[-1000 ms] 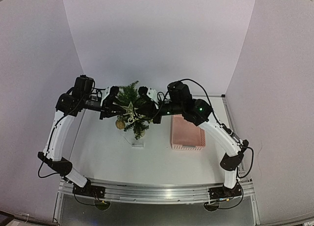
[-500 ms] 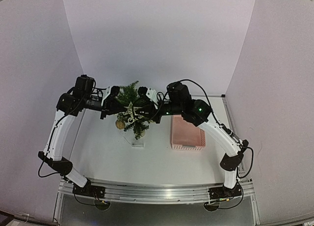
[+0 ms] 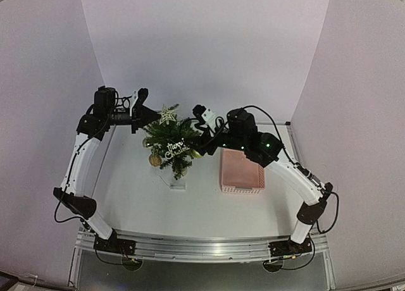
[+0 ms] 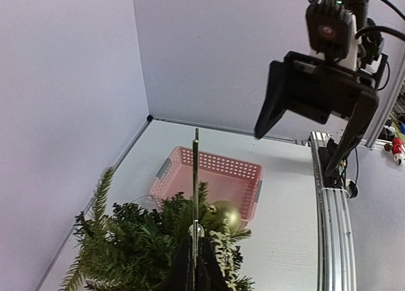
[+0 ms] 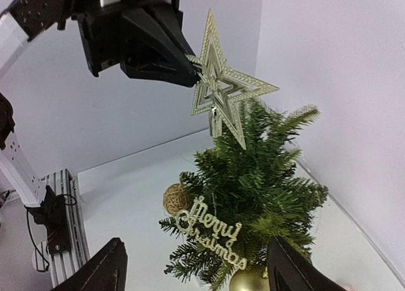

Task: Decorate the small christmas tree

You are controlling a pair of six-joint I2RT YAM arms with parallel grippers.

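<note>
One wording legible: a seasonal greeting

"Merry Christmas" is spelled in pale glittery script by a cut-out sign (image 5: 212,235) hung on the lower front branches of the small christmas tree (image 5: 266,177) — "Merry" set above "Christmas". It is read clearly in the right wrist view and made out smaller in the top view.

Three plain, pale lilac-white panels close in the scene: a back wall (image 3: 202,50) facing the camera, a left wall (image 3: 38,82) and a right wall (image 3: 361,114), both angled outward toward the viewer. They have no windows or markings. A thin dark seam (image 4: 221,125) runs where the back wall meets the white counter (image 3: 209,209). A silver metal rail (image 3: 202,247) lines the counter's near edge. The light is even and diffuse, and shadows on the counter are soft.
</note>
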